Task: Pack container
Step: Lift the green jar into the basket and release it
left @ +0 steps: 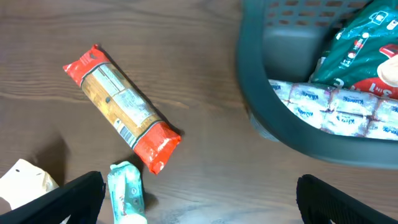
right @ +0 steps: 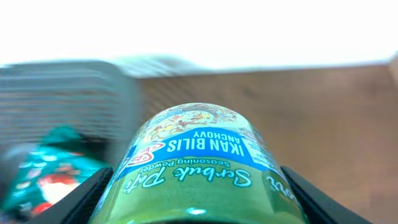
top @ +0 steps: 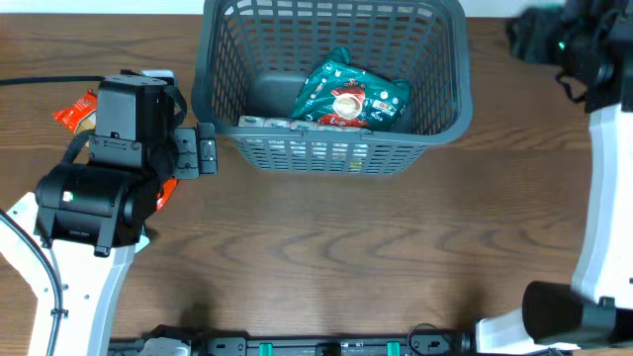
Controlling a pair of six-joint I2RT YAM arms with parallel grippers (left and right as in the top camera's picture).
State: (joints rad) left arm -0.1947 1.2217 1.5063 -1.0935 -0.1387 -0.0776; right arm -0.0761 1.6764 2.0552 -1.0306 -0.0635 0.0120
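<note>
my right tool (right: 199, 202) pinches the jar (right: 193, 149), i judge for carrying to the basket (right: 56, 87) ahead-left of it; my left tool (left: 202, 199) hangs spread, the packet (left: 121, 106) just ahead, likely next.

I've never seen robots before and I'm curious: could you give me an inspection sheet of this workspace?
Surface: brown wooden table.
Job's things: container upright, holding a teal snack bag and a strip of white sachets.
Clutter: red-ended packet, small teal pack and white item on the table beside the container.
Grippers: left gripper open, empty, above the clutter; right gripper shut on a green seasoning bottle.
Cables: black cable at the left edge.
Surroundings: dark rail along the near edge.
</note>
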